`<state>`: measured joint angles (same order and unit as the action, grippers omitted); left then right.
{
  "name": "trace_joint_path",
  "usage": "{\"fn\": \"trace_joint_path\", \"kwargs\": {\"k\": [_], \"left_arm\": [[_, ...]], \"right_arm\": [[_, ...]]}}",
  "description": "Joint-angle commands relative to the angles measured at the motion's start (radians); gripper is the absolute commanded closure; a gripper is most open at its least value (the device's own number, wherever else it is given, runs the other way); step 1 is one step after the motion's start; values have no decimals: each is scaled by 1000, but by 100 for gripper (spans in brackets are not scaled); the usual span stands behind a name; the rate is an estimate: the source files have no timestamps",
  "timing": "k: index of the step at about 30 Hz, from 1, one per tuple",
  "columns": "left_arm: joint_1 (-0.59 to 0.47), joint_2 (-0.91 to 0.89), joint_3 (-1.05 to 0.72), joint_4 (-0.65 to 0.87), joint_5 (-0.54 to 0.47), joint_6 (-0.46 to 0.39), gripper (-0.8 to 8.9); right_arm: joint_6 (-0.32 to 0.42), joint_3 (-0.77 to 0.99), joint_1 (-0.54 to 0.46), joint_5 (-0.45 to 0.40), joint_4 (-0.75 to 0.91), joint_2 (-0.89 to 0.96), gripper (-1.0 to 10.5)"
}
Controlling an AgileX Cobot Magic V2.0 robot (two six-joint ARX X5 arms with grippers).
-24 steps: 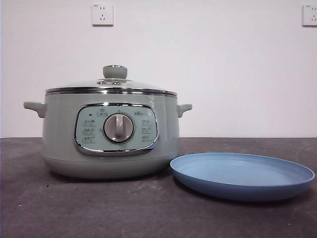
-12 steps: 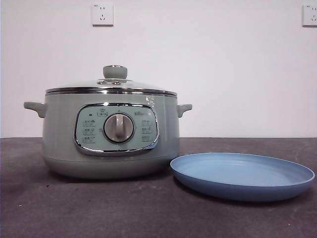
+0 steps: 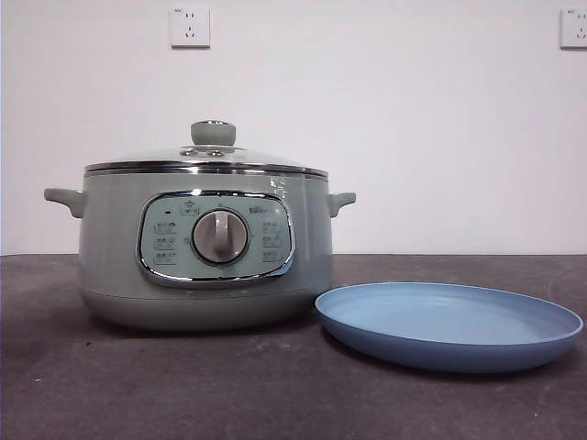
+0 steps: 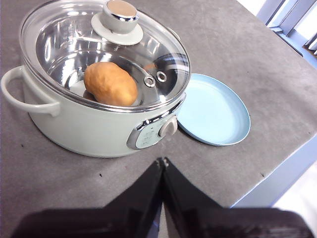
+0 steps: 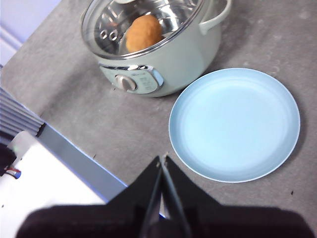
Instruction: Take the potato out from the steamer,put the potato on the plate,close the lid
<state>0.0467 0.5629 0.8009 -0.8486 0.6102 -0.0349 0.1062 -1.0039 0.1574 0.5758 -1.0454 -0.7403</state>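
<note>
The sage-green steamer [image 3: 204, 252] stands on the dark table with the glass lid [image 3: 207, 158] closed on it. The golden-brown potato [image 4: 110, 83] lies inside, seen through the lid, and also shows in the right wrist view [image 5: 143, 32]. The empty light-blue plate [image 3: 448, 323] sits beside the steamer. My left gripper [image 4: 162, 162] is shut and empty, hanging above the table in front of the steamer [image 4: 99, 119]. My right gripper [image 5: 162, 159] is shut and empty, above the table edge near the plate [image 5: 234, 124]. Neither arm shows in the front view.
The table's front edge [image 4: 277, 173] runs to the lower right of the plate [image 4: 213, 111] in the left wrist view. A white block [image 5: 39, 178] lies off the table in the right wrist view. Two wall sockets [image 3: 189, 27] are on the white wall behind.
</note>
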Motion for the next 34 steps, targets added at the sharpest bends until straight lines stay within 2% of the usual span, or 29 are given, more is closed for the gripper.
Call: {"fn": "trace_joint_path", "kwargs": {"k": [1, 3, 4, 5, 6, 7, 20, 24, 31, 34], "left_arm": [[-2, -1, 4, 1, 0, -18, 700], [-2, -1, 4, 0, -1, -18, 442], [-2, -1, 4, -1, -1, -17, 300], [-2, -1, 4, -2, -1, -17, 211], [-2, -1, 5, -2, -1, -17, 188], [-2, -1, 5, -2, 0, -17, 188], [7, 53, 35, 114, -5, 16, 189], [37, 150, 105, 152, -18, 11, 189], [137, 381, 266, 237, -104, 0, 189], [186, 488, 335, 255, -155, -31, 189]], "right_arm": [[14, -1, 3, 1, 1, 0, 902], [14, -2, 3, 1, 1, 0, 724], [11, -1, 3, 1, 1, 0, 593], [0, -1, 3, 0, 1, 0, 466], [-7, -1, 3, 0, 1, 0, 375], [-14, -1, 3, 0, 1, 0, 312], [-23, -1, 3, 1, 1, -1, 317], [-24, -1, 3, 1, 0, -1, 317], [-29, -1, 3, 1, 1, -1, 317], [-30, -2, 3, 1, 1, -1, 317]]}}
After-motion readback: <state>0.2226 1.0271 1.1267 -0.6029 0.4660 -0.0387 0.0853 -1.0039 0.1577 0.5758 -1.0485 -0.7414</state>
